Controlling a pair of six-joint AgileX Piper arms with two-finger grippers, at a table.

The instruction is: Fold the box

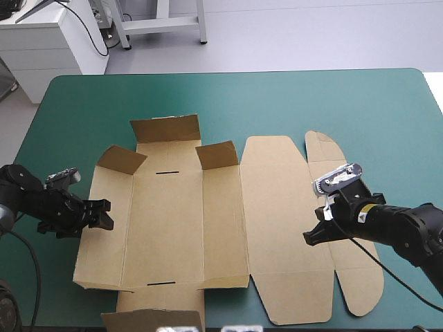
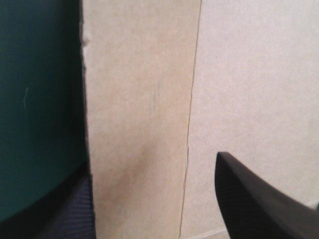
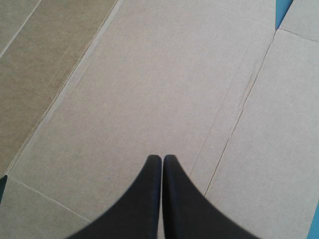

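The box (image 1: 221, 228) is plain brown board all over, unprinted, marked only by thin crease lines a shade darker. Its middle panel carries two narrow dark slits (image 1: 167, 171), one at 12 o'clock and one at 6 o'clock. The raised flaps (image 1: 166, 128) toward 11 o'clock look a deeper, shaded brown. The surface (image 1: 277, 97) around it is an even, unpatterned teal-green. The left end effector (image 1: 104, 214) and the right end effector (image 1: 311, 236) have black fingers (image 3: 144, 209).

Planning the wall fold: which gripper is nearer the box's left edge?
Left. The left gripper straddles that edge of the box; the right gripper is over its right-hand panels.
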